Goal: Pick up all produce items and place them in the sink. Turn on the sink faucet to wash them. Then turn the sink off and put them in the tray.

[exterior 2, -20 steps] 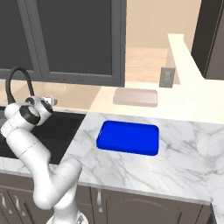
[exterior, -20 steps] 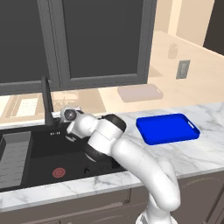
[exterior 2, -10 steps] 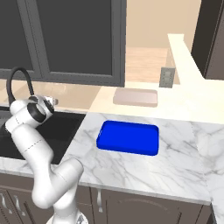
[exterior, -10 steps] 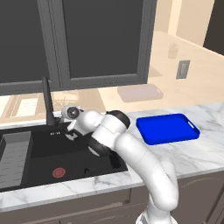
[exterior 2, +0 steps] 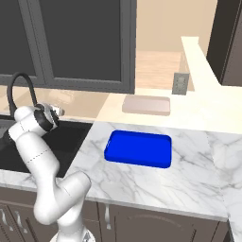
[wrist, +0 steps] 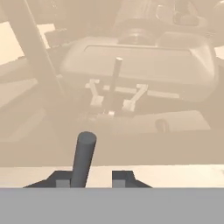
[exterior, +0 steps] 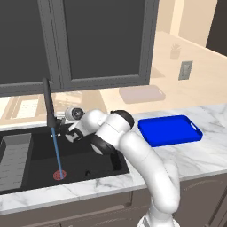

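Blue water runs from the tall black sink faucet (exterior: 47,101) down onto the red drain of the black sink (exterior: 97,166). My gripper (exterior: 65,129) is at the faucet's base, on its right side. In the hand view the small dark lever (wrist: 84,156) stands upright between my fingertips, against the left one, and a gap separates it from the right one. The gripper (wrist: 92,180) is open a small way. The blue tray (exterior: 170,130) lies on the counter right of the sink, with nothing in it. The produce items are hidden.
A grey ribbed drying rack (exterior: 14,158) fills the sink's left end. A pale beige reflection of the tray shows in the shiny wall behind it. Dark window panes rise behind the faucet. My arm reaches across the sink's right half.
Water has started to run from the spout. My fingers have parted slightly around the lever, and the hand has shifted a little at the faucet base.
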